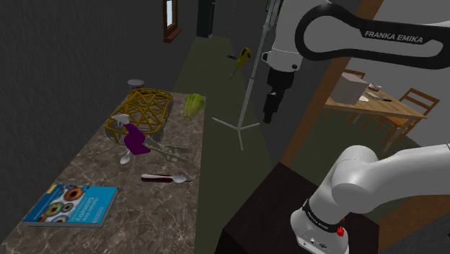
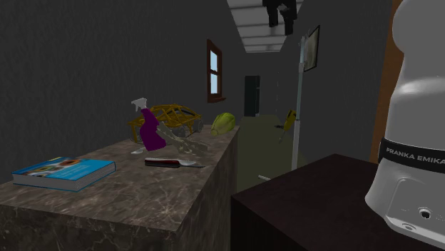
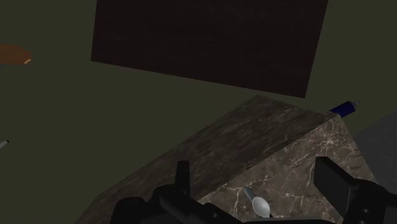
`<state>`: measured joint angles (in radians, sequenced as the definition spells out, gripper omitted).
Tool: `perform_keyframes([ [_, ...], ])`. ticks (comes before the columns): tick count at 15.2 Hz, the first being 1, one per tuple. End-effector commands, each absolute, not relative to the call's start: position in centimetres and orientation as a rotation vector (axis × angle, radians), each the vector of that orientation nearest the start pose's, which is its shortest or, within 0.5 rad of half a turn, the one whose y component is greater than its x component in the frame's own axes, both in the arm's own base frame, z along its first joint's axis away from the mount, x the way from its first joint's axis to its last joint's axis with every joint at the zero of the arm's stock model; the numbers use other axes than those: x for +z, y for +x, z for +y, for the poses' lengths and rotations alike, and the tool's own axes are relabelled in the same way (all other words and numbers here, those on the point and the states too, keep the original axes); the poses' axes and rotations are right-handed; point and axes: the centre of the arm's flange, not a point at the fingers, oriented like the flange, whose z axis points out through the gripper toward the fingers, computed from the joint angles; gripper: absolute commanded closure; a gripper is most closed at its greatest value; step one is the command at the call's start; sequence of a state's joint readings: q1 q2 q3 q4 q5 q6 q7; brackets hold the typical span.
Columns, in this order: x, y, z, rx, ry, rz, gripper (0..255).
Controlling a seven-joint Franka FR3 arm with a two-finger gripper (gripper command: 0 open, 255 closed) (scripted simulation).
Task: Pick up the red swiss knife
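Closest: dark stand box (image 1: 278, 209), arm base on top. On the marble counter (image 1: 86, 162), nearest end first: blue book (image 1: 71, 205), lying flat. Next back: red swiss knife (image 1: 160, 177), flat on the counter near its floor-side edge, blade folded out, well apart from the book, touching nothing. Just behind: spoon (image 1: 125, 159), pale tongs-like tool (image 1: 167, 150), purple spray bottle (image 1: 133, 137) standing. Further back: yellow wire basket (image 1: 140, 112), then a green leafy vegetable (image 1: 193, 105) at the far end. Gripper (image 1: 270, 119) high in the air, well above counter level and well apart from the knife. Fingers (image 3: 182, 175) wide apart in the wrist view, holding nothing, with the counter corner and spoon below them. Far back: thin pole stand (image 1: 245, 108), wooden table (image 1: 371, 107) with chairs.
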<state>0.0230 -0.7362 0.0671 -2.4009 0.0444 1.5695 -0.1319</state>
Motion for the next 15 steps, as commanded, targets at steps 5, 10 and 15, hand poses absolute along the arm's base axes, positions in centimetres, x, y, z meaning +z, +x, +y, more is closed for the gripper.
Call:
perform_keyframes([
  [5, 51.2, 34.2, 5.3, 0.129, -3.114, -0.377, 0],
  [10, 46.2, 37.6, 7.3, 0.1, -3.104, -0.455, 0],
  [15, 41.2, 41.0, 9.5, 0.072, -3.092, -0.533, 0],
])
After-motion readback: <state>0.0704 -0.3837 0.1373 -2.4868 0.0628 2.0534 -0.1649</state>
